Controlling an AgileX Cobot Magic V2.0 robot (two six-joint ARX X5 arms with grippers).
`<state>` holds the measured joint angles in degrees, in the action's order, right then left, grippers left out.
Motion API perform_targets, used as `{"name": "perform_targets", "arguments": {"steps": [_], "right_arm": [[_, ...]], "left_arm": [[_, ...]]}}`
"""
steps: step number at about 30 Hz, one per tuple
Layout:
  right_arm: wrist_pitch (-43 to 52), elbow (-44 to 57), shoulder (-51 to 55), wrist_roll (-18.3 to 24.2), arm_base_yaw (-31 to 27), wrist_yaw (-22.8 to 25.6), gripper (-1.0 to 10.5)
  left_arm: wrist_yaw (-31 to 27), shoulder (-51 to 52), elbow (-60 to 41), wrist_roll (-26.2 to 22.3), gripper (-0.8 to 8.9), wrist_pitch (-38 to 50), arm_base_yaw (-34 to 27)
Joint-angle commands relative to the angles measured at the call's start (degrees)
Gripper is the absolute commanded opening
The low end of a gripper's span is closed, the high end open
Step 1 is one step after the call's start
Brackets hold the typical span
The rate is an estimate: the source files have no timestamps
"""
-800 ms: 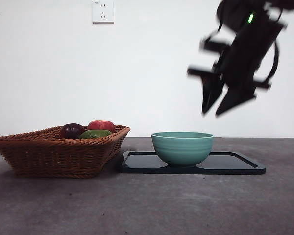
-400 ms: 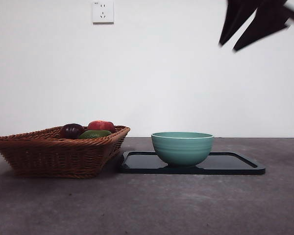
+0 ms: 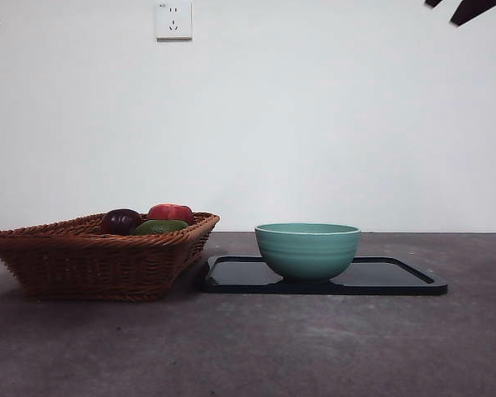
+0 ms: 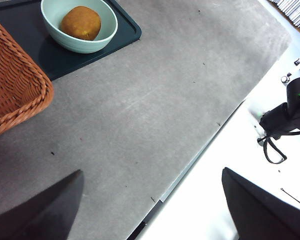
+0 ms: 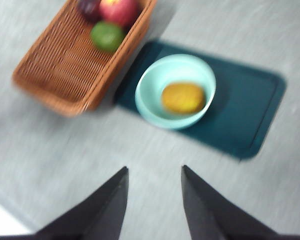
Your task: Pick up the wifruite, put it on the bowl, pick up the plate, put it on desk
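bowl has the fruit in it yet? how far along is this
Done: the brown fruit lies in the bowl. In hand: nothing; the right hand is open and empty high above. Left: the bowl sits on the dark tray, not on the desk.

Front view: even, bright light, sharp focus, soft shadow under the bowl (image 3: pixel 307 250). Right wrist view: blurred throughout, pale and overexposed. Left wrist view: sharp; the white surface beyond the counter (image 4: pixel 155 115) glares.

right gripper (image 3: pixel 459 8) risen, nearly out of view
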<state>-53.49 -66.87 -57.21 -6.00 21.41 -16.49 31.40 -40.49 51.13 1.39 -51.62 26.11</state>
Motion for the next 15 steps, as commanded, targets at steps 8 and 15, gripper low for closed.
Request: {"name": "perform_targets", "arguments": {"steps": [8, 15], "right_arm": [[-3.6, 2.6, 7.8, 1.1, 5.0, -0.1, 1.7], [-0.6, 10.8, 14.9, 1.0, 7.5, -0.3, 1.7]], "left_arm": [[0.2, -0.3, 0.5, -0.5, 4.36, 0.1, 0.3], [0.2, -0.3, 0.5, -0.5, 4.36, 0.2, 0.3]]}}
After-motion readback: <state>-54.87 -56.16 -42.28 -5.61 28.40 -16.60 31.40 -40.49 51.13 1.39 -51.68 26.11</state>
